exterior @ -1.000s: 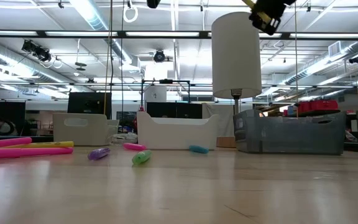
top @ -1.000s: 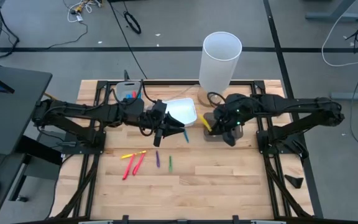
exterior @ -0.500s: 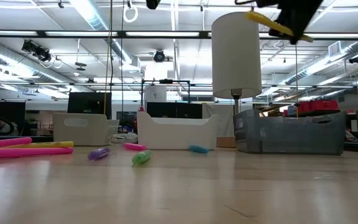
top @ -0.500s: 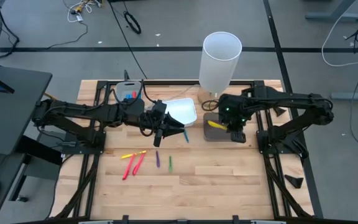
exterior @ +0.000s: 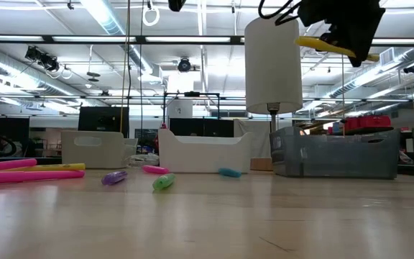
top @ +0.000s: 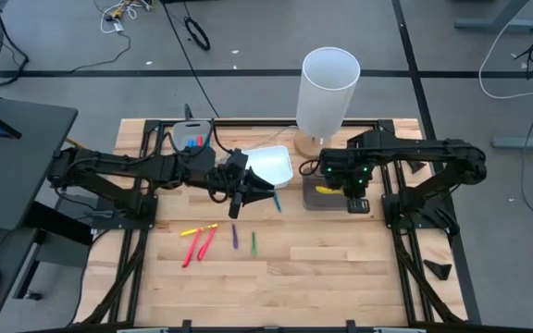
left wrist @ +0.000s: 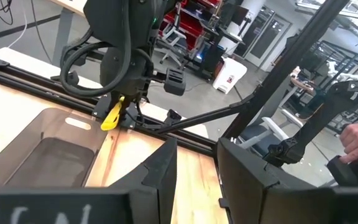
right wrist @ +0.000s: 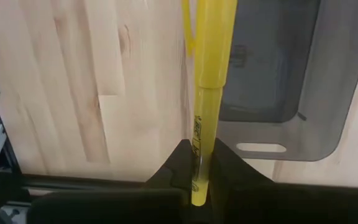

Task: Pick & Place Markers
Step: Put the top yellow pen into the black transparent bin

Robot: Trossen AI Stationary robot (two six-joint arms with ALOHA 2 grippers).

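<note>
From above we see the right gripper [top: 340, 191] over the grey tray [top: 315, 200], its fingers closed on a yellow marker [top: 325, 189]. Its wrist camera shows what the top view cannot: the marker [right wrist: 209, 81] pinched at one end, pointing out over the tray's edge. From table height we see it held high, well clear of the tray. The left gripper [top: 239, 198] hangs beside the white tray [top: 272, 166]; we see its fingers [left wrist: 160, 174] parted, holding nothing. Pink, yellow, purple and green markers [top: 216, 239] lie on the table [top: 340, 268].
</note>
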